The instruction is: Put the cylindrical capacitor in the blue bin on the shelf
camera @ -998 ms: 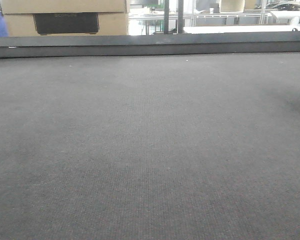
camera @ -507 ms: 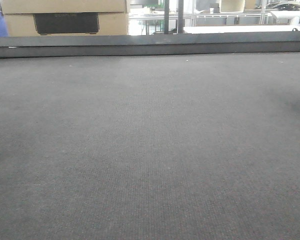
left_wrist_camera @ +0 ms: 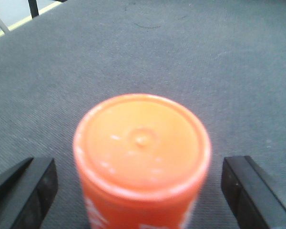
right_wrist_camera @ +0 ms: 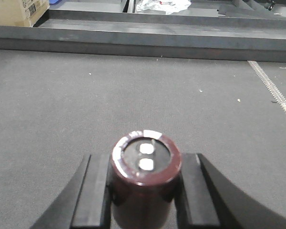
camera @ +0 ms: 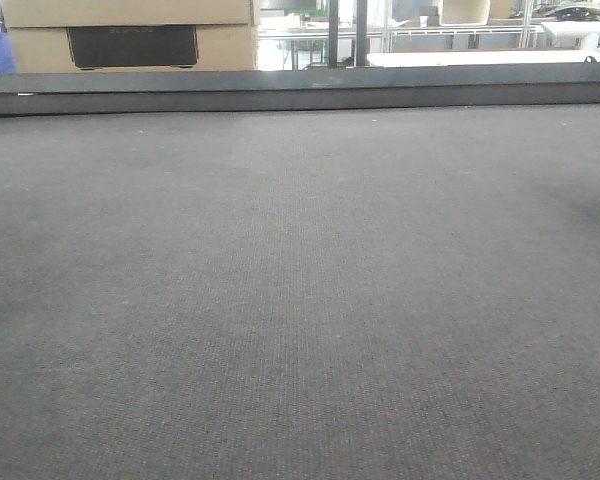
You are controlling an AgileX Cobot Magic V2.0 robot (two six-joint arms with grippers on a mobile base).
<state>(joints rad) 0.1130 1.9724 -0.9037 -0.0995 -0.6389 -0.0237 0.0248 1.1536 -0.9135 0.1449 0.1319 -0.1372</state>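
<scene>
Right gripper [right_wrist_camera: 145, 190] clamps the upright cylindrical capacitor [right_wrist_camera: 146, 162] between its pads [right_wrist_camera: 94, 191]

A dark grey, woven-looking surface [camera: 300, 300] fills the front view, ending at a raised dark rail [camera: 300, 88] on its far side. Beyond that, far left, stands a cardboard box [camera: 40, 50] with a black panel [camera: 132, 46]. Near the left wrist camera an orange cylinder [left_wrist_camera: 142, 157], blurred, perhaps a capped tube, stands upright on the surface.
</scene>
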